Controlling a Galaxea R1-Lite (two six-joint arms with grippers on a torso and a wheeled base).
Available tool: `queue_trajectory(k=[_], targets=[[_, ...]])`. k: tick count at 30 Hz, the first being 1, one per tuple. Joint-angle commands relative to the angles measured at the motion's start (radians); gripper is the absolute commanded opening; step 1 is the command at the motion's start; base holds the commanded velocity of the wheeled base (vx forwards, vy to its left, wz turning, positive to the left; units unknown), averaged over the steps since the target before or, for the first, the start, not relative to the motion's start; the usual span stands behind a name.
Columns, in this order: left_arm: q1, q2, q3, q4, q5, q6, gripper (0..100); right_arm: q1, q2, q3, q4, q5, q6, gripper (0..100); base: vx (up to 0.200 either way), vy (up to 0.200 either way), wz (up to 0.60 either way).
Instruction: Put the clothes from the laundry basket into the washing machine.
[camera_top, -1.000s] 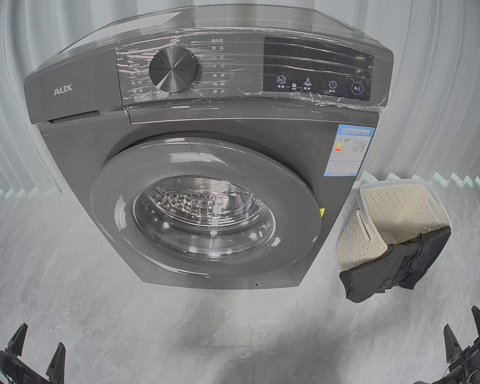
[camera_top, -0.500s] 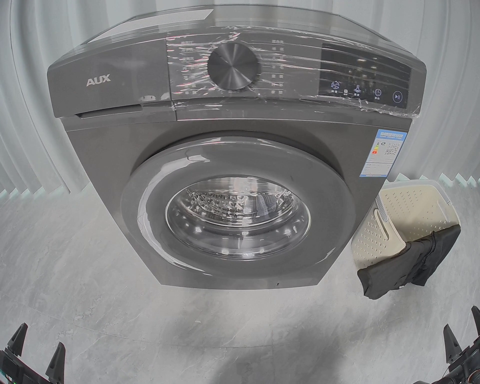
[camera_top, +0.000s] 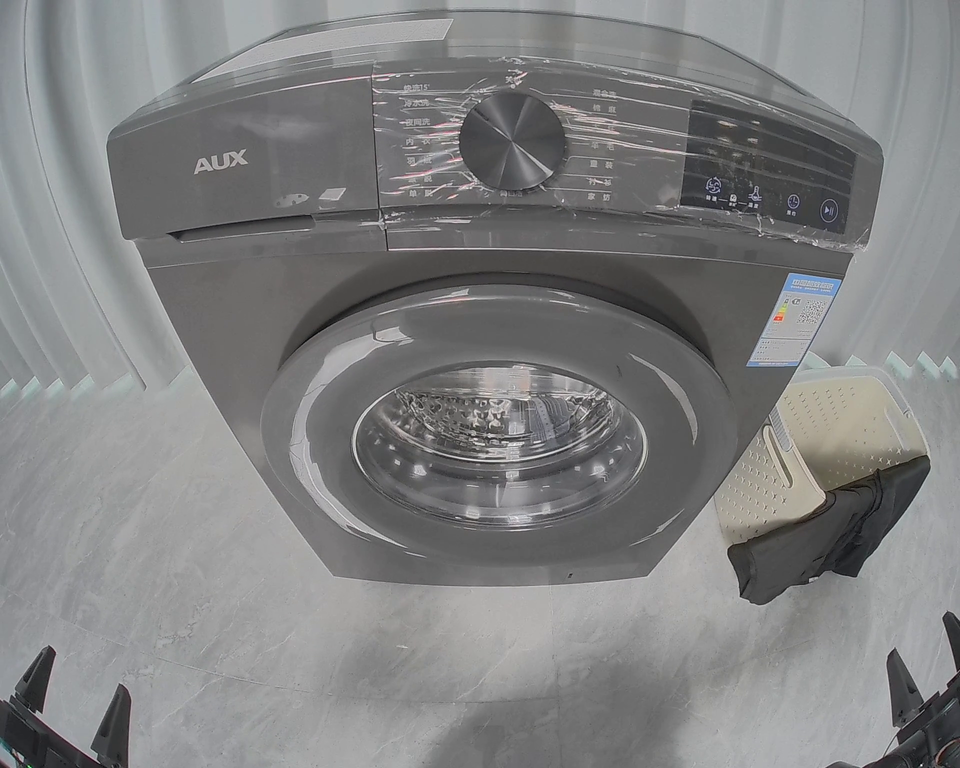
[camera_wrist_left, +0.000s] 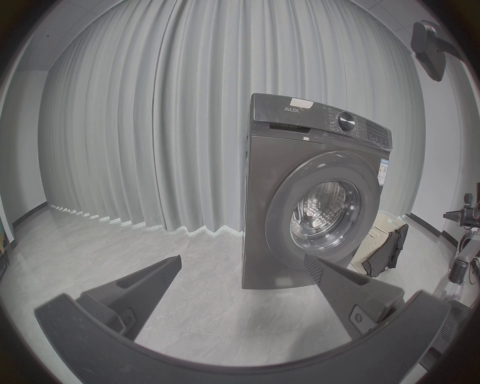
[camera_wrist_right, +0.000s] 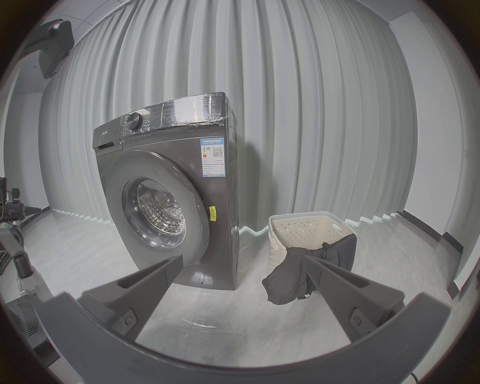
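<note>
Left pincer (camera_top: 80, 690) and right pincer (camera_top: 922, 665) hang spread and empty, low over the pale grey marbled floor (camera_top: 300, 640). They are well short of the dark grey front-loading washing machine (camera_top: 500, 290), which stands before a pleated grey curtain (camera_top: 60, 200) with its round glass-windowed door (camera_top: 500, 440) shut across the drum. Just beside the machine on the robot's right stands the cream perforated plastic laundry basket (camera_top: 850, 415), a black garment (camera_top: 815, 540) draped over its near rim and hanging down outside.
</note>
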Motion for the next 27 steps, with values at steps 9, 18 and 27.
queue_trajectory(k=[9,18,27], targets=[[0.000,-0.018,0.015,0.000,0.000,0.002,100,-0.003,-0.016,0.018,-0.002,0.002,-0.004,100,0.133,0.000,0.00],[0.000,-0.018,0.015,0.000,0.000,0.002,100,0.000,-0.016,0.018,0.000,0.010,-0.005,100,0.000,0.000,0.00],[0.000,-0.018,0.015,0.000,0.000,0.003,100,-0.002,-0.016,0.018,0.000,0.016,-0.021,100,0.000,0.000,0.00]])
